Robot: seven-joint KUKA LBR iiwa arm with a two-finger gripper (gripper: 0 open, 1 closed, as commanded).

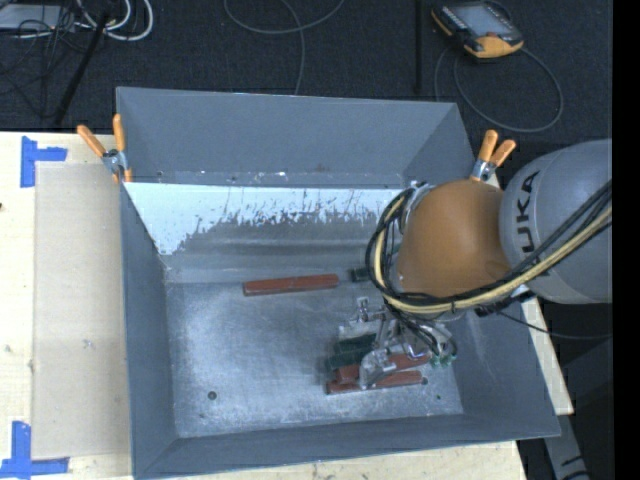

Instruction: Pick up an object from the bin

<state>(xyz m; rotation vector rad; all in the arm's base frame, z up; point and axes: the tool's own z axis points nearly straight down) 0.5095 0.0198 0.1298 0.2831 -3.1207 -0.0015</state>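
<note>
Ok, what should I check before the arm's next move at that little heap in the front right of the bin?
1. Gripper sits low over the heap, a red-brown flat piece beside a dark green lump: ok.
2. Anything gripped yet: cannot tell.
3. Long red-brown stick lies apart from the heap, nearer the back wall: ok.
4. Gripper stands off the walls of the grey metal bin: ok.
5. Which piece of the heap lies on top: cannot tell, the wrist hides part of it.

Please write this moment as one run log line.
gripper: down over red-brown bar and green piece | long brown stick: apart, by back wall
</note>
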